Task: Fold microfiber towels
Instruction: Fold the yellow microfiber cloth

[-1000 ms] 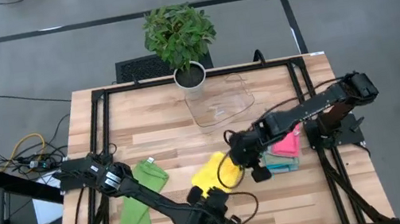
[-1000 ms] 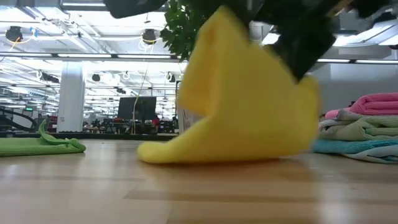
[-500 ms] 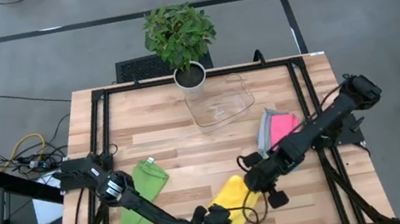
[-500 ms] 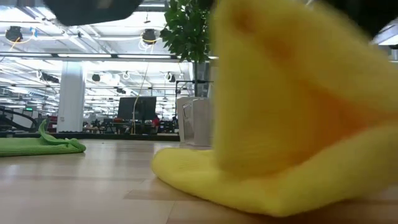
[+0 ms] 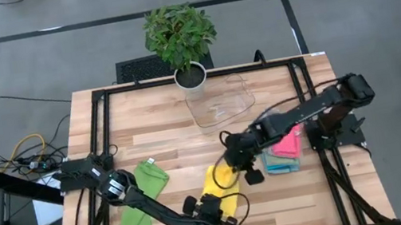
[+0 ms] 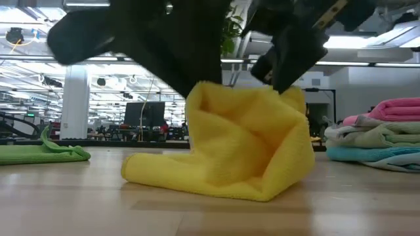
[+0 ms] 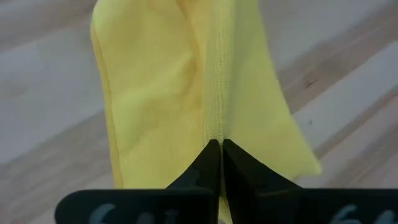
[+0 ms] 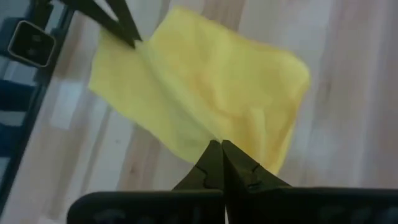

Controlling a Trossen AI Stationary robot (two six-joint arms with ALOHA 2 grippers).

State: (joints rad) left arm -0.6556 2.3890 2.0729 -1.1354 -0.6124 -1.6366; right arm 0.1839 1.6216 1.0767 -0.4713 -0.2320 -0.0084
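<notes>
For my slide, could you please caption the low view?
Both grippers hold a yellow towel partly raised off the table.

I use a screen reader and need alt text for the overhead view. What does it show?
From above, both grippers are shut on a yellow microfiber towel near the wooden table's front edge: the left gripper at its near end, the right gripper at its far end. A green towel lies left, a stack of towels right, a potted plant behind.
</notes>
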